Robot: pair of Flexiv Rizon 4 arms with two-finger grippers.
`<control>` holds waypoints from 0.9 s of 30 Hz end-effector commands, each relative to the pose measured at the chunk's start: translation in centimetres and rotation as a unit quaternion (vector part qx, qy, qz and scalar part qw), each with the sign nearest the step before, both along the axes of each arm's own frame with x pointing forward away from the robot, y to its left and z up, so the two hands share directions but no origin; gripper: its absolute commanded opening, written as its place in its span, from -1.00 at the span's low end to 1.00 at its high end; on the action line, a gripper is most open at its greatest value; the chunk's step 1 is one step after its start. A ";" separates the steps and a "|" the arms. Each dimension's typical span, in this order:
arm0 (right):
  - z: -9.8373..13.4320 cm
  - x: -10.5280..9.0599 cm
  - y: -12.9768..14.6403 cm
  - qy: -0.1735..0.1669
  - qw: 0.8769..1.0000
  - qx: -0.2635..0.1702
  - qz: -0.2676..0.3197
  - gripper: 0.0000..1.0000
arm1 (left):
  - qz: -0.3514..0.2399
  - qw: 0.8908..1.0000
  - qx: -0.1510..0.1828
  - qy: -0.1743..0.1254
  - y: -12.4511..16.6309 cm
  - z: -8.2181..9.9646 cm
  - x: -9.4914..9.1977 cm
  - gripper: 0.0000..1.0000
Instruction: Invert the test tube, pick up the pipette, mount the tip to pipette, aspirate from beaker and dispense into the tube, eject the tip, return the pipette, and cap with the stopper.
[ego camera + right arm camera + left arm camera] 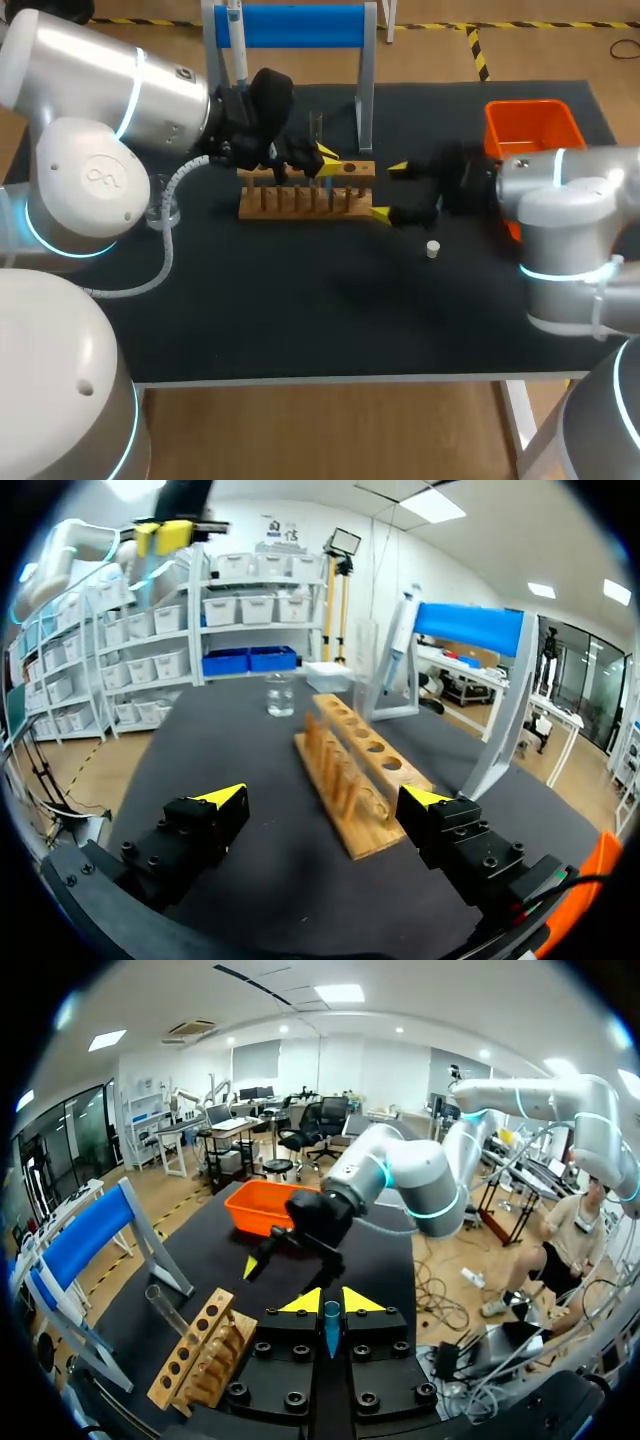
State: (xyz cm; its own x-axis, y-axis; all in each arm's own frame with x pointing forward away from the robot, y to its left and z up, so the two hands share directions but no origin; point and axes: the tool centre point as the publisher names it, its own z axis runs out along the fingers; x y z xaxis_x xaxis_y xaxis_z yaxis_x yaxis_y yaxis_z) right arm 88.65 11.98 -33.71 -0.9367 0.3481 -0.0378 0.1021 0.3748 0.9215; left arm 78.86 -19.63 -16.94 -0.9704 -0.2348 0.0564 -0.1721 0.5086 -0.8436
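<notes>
Things on the black tabletop [300,320] come one apiece. One wooden rack [300,200] with a row of holes lies near the middle, toward the far edge. One clear test tube [165,1310] stands in a hole near the middle of it. One blue-topped stand [290,25] sits at the far edge, with one pipette [237,45] hanging on it. One glass beaker [163,210] is near the left edge, one orange bin [530,125] is at the far right corner, and one white stopper [433,249] lies alone right of the middle, nearer the front edge than the rack. The left end effector [325,160] hangs over the rack, its two yellow tips close together and clamped on one small blue tip [331,1325]. The right end effector [390,190] sits just off the rack's right end, fingers wide apart and holding nothing. No writing can be read on any of these things.
</notes>
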 end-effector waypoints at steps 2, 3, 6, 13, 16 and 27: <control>2.6 -4.1 -5.6 -0.015 0.999 0.029 0.030 1.00 | 0.000 1.000 0.002 0.001 0.0 0.1 0.0 -1.00; 2.8 -4.6 -5.7 -0.019 0.999 0.032 0.040 1.00 | 0.000 1.000 0.002 0.001 0.0 0.1 0.0 -1.00; 3.4 -6.1 -5.9 -0.029 0.996 0.045 0.070 1.00 | 0.000 1.000 0.002 0.001 0.0 0.1 0.0 -1.00; 5.4 -8.6 -5.7 -0.043 0.985 0.100 0.136 1.00 | 0.000 1.000 0.002 0.001 0.0 0.1 0.0 -1.00; 6.0 -9.2 -5.3 -0.040 0.981 0.112 0.155 1.00 | 0.000 1.000 0.002 0.001 0.0 0.1 0.0 -1.00; 7.6 -10.4 -3.0 -0.007 0.967 0.148 0.207 1.00 | 0.000 1.000 0.002 0.001 0.0 0.1 0.0 -1.00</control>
